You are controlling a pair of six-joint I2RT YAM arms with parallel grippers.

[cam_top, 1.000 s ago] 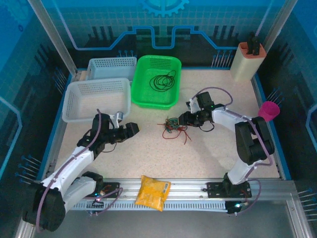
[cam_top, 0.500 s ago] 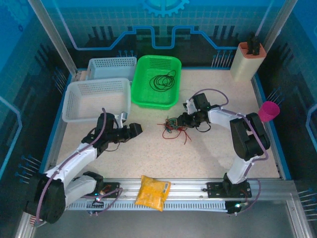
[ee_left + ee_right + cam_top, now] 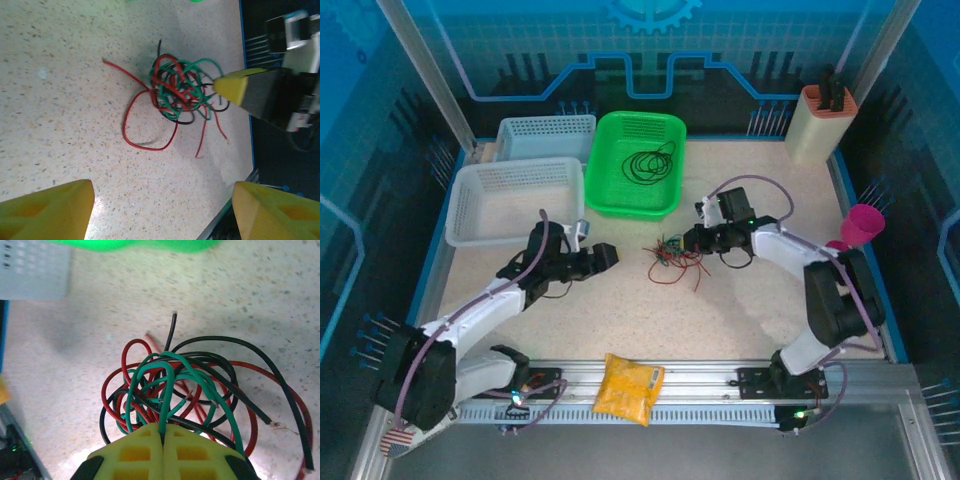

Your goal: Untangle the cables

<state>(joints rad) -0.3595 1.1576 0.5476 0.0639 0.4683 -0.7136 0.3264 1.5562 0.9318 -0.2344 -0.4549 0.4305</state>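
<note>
While my left gripper (image 3: 162, 194) hangs released, fingers (image 3: 50, 210) wide apart, my right gripper (image 3: 163, 429) is clenched on a green strand of the cables (image 3: 175, 385). They lie on the table (image 3: 620, 320) as 1 tangle of red, green and black, between my 2 grippers, near the green basket (image 3: 628, 211).

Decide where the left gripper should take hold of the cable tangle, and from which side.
Probably the loose red loop: it lies flat on the table, clear of the knot, opposite the right gripper, which is shut on a green strand. Come in from the side of the left gripper, jaws straddling the wire.
</note>
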